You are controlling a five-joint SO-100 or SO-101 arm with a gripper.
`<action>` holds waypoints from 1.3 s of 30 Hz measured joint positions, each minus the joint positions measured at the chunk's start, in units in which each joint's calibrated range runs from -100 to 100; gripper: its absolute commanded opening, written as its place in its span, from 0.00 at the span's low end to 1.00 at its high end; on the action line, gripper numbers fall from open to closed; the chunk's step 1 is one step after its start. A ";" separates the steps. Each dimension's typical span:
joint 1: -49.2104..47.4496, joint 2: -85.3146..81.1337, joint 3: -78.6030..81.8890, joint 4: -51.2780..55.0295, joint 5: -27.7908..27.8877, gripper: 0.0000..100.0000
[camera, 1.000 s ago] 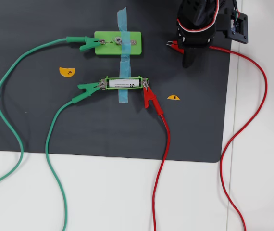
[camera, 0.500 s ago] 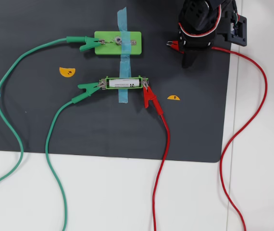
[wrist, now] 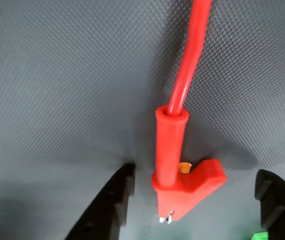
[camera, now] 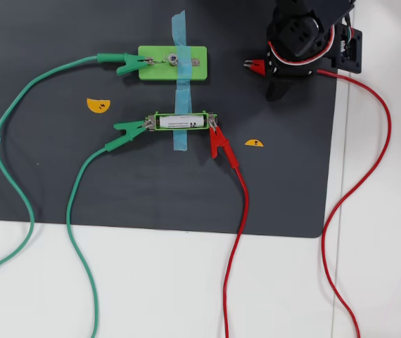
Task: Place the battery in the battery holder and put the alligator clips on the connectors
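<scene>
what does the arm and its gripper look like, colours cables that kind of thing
The arm is black plastic in the overhead view, with a bundle of red, white and black cables looping across its body. In the wrist view the gripper shows two matte black fingers with stepped, notched inner edges. No markings are visible.

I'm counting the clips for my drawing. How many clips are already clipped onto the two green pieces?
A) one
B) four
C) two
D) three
D: in the overhead view two green clips and one red clip bite the metal tabs of the green block and the battery holder, while the second red clip lies loose on the mat by the gripper.
</scene>
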 measured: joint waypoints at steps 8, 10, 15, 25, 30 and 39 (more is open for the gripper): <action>0.11 0.50 -0.09 0.43 0.00 0.01; 1.12 0.59 -0.09 0.34 0.00 0.01; 2.13 1.01 -0.18 0.43 0.57 0.01; 2.13 1.01 -0.18 0.43 2.53 0.01; 2.13 1.01 -0.18 0.43 2.69 0.01; 5.38 1.01 0.00 0.43 5.27 0.09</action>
